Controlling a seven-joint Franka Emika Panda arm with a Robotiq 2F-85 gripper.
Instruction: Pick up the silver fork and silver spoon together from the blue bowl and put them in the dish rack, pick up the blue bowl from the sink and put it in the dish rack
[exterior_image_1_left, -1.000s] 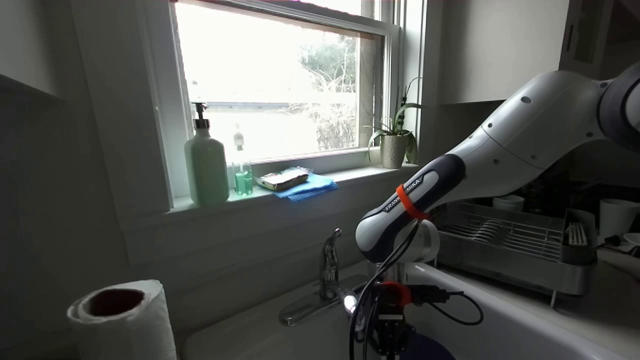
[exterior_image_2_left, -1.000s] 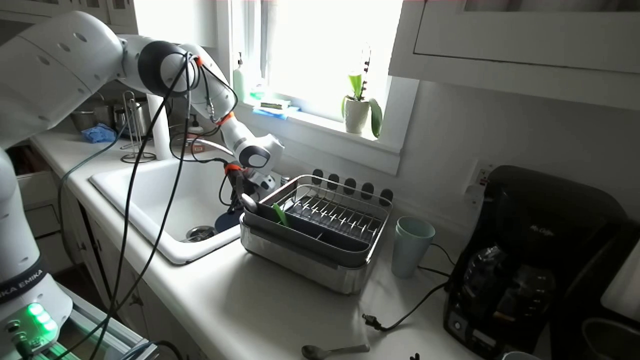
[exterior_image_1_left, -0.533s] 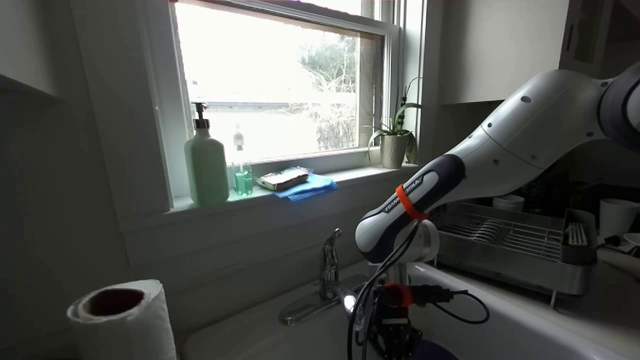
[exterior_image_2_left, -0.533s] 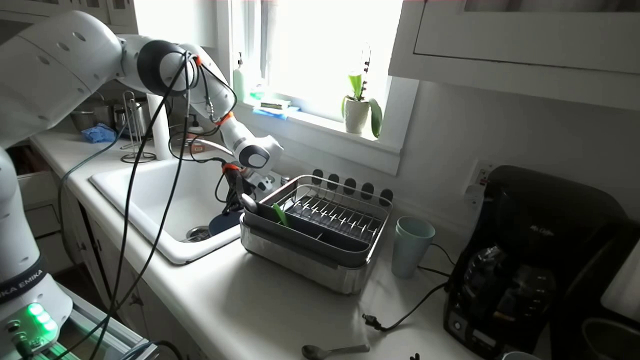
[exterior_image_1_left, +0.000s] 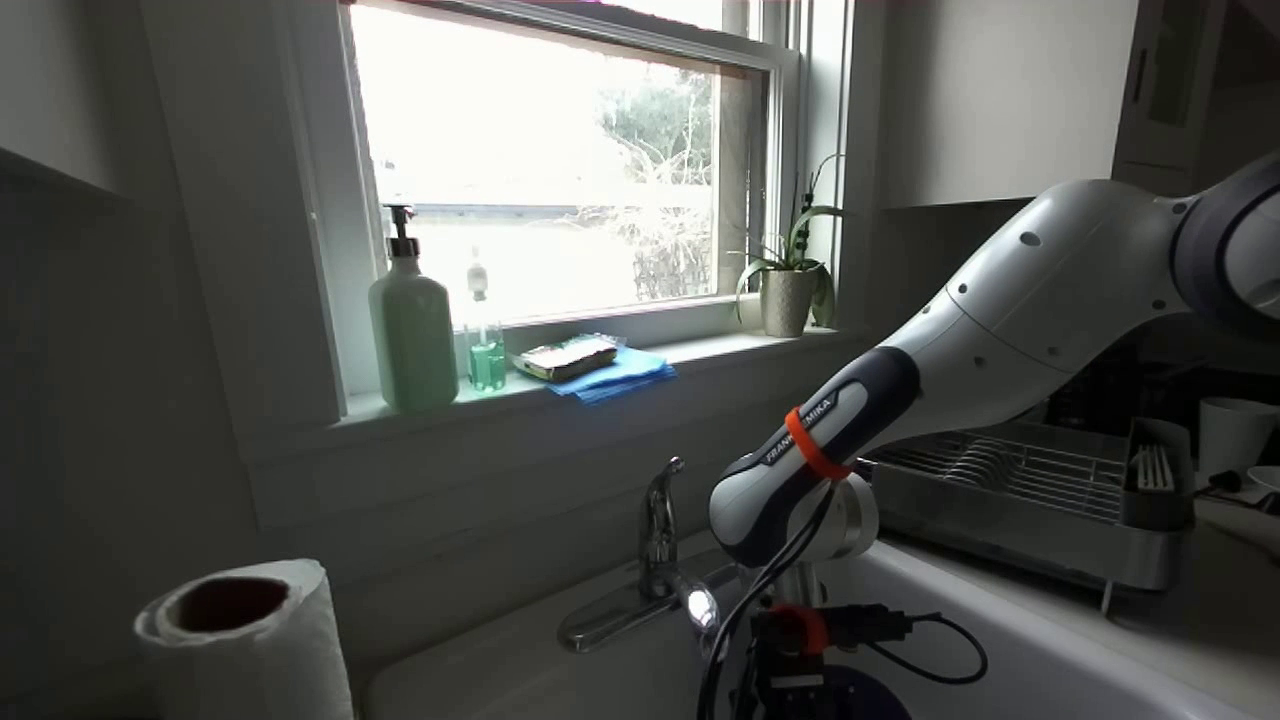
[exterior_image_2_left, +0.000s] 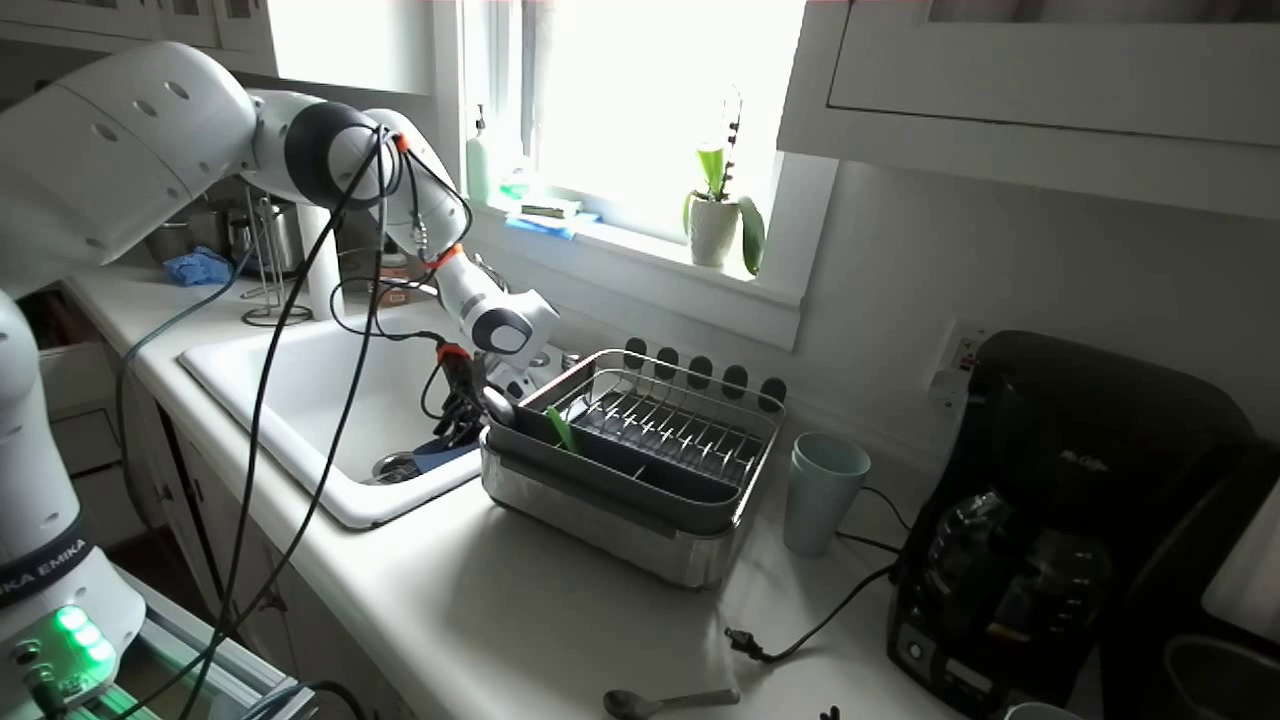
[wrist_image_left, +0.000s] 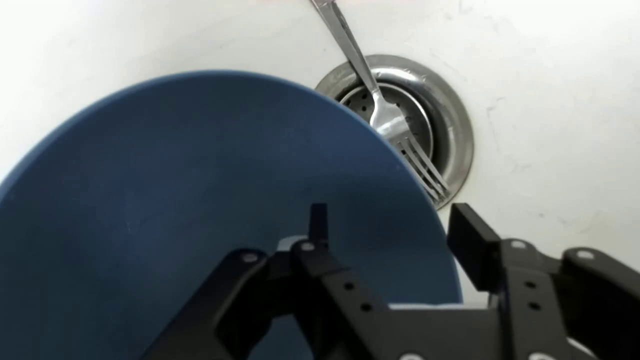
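one "emika" arm (exterior_image_2_left: 150, 165) hangs over the blue bowl (wrist_image_left: 150, 170).

Both exterior views: daylight enters by the window (exterior_image_1_left: 550, 150) at 12 o'clock, clipped mostly white; wall (exterior_image_1_left: 480, 480) beneath it dim, grey. In an exterior view, glare spot on the faucet (exterior_image_1_left: 660, 575), 6 o'clock. Wrist view: sink (wrist_image_left: 540, 100) near-white at 2 o'clock, blue bowl (wrist_image_left: 200, 175) darker toward 7 o'clock; end effector (wrist_image_left: 392, 232) near-black, soft-edged.
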